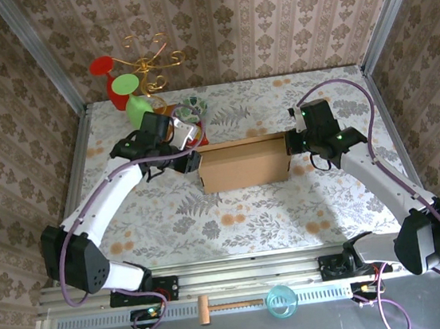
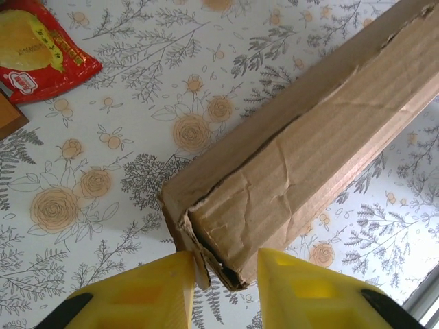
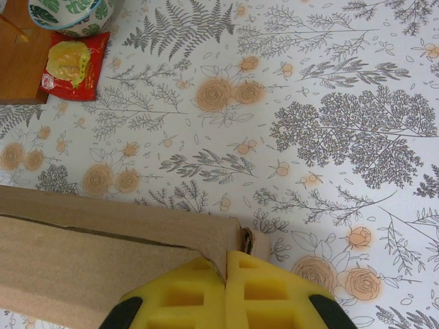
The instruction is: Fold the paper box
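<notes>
The paper box (image 1: 244,164) is a plain brown cardboard mailer, folded into a shallow box in the middle of the table. My left gripper (image 1: 197,161) is at its left end. In the left wrist view the box's creased end corner (image 2: 274,185) sits between the yellow fingers (image 2: 158,288), and each finger touches cardboard, but my left gripper (image 2: 226,264) is not yet shut on it. My right gripper (image 1: 288,145) is at the right end. In the right wrist view it (image 3: 226,264) is pinched shut on the box's end wall (image 3: 219,236), with the box (image 3: 82,260) stretching away to the left.
A red snack packet (image 3: 72,65) and a patterned bowl (image 3: 72,14) lie by a small wooden board (image 3: 20,62) behind the box. A wire stand with red and green cups (image 1: 126,84) is at the back left. A wooden mallet (image 1: 221,306) and a blue cup (image 1: 282,301) sit below the table's near edge.
</notes>
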You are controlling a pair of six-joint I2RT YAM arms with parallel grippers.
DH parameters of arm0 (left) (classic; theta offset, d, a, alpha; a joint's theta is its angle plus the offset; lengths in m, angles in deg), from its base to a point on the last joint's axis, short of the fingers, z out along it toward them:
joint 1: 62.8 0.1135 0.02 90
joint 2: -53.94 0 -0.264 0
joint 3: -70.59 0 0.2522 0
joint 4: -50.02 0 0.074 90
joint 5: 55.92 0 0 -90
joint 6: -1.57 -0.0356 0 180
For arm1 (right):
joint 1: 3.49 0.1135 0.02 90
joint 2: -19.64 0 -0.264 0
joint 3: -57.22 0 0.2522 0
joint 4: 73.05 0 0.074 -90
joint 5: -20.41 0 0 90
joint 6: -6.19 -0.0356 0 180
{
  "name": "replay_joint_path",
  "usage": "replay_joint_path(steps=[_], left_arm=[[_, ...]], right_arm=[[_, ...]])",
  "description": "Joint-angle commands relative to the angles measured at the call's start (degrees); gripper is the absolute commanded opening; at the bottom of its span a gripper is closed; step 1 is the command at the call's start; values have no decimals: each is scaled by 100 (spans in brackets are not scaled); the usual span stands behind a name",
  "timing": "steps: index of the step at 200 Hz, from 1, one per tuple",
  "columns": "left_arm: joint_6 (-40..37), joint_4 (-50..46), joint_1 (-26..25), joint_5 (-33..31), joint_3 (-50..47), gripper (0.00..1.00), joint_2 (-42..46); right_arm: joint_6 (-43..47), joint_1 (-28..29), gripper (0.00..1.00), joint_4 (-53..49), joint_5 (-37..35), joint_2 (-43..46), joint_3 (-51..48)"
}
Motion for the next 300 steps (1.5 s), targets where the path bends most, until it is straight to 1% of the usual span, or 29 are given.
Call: replay_joint_path(steps=[1,12,34,72,93,132,154,203,260,266,300], left_arm=[[314,-193,-14,152,333,30,-157],[337,-341,-12,213,429,29,-261],[333,-468,-3,249,502,21,-388],[259,-703,-3,187,647,18,-470],[324,-860,-8,221,793,8,-551],[571,-1292,14,534,1205,0,-783],[579,-1561,63,714,1387,0,-933],[912,-2045,199,1074,1811,0,-1155],[1098,-2271,199,1425,2048,0,-1362],[1110,-2279,356,1455,2042,0,-1365],[1235,-2081,422,1576,1865,0,-1297]], right_arm=[[60,49,0,-576,36,-46,-76],[64,54,0,-580,47,-54,-67],[78,56,0,-585,36,-63,-58],[81,52,0,-584,34,-65,-58],[71,53,0,-584,34,-68,-49],[86,49,0,-635,22,-91,-3],[112,49,0,-670,19,-111,29],[133,49,0,-712,77,-158,87],[145,54,0,-777,137,-264,182],[149,49,0,-786,132,-262,193],[148,49,0,-804,163,-275,193]])
